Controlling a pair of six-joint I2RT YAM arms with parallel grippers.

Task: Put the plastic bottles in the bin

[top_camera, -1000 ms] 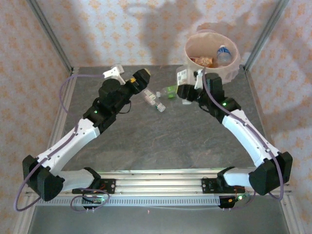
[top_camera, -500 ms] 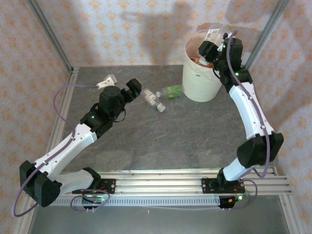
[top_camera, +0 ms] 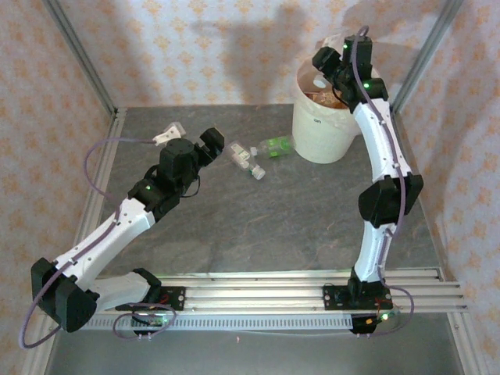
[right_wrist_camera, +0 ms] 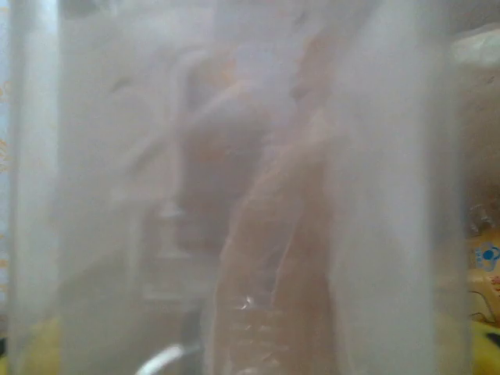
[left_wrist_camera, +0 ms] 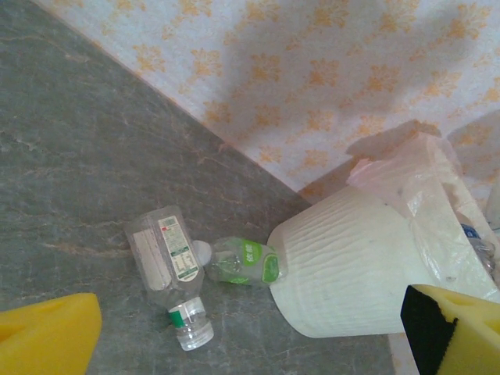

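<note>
Grey tabletop (top_camera: 273, 226): loose plastic bottles (top_camera: 238, 154) lie just beside the wide-open left gripper (top_camera: 212, 144) at its 3 o'clock, nearest one's axis 10-to-4, bin (top_camera: 320, 137) beyond them; right gripper (top_camera: 322, 70) over bin, grip state unreadable.

The white bin (top_camera: 320, 134) stands upright at the desk's (top_camera: 273, 226) far right, with a pink liner over its rim. Two clear bottles lie left of it: a labelled bottle (left_wrist_camera: 164, 251) with a green-banded neck (left_wrist_camera: 189, 322) and a green-labelled bottle (left_wrist_camera: 248, 262) by its wall.
</note>
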